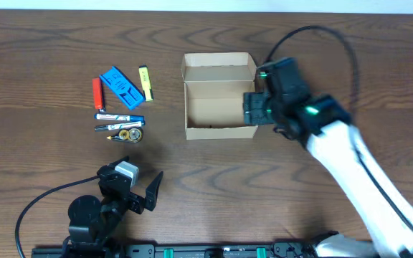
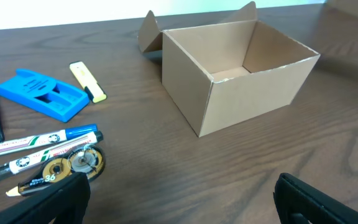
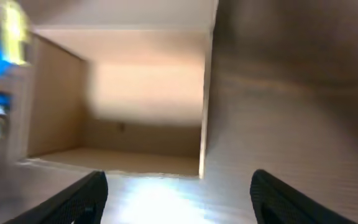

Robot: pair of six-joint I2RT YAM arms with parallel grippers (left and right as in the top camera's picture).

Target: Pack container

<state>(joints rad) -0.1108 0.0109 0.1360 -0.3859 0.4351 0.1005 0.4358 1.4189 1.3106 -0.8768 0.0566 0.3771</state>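
Right hand [image 1: 252,107] is hanging over the brown wooden tabletop [image 1: 321,43] with its fingers spread wide and holding nothing, just beside the right wall of the small tan cardboard box [image 1: 219,100]. Its own blurred wrist view is showing the box's bare inside lying straight ahead, between the two dark fingers [image 3: 73,199]. The overhead alone is showing both hands at once. Left hand [image 1: 133,183] is also gaping wide and empty. From its wrist view the box is standing upright and open ahead to the right, well apart, with a blue plastic holder [image 2: 42,93] and white markers [image 2: 42,140] lying ahead to the left.
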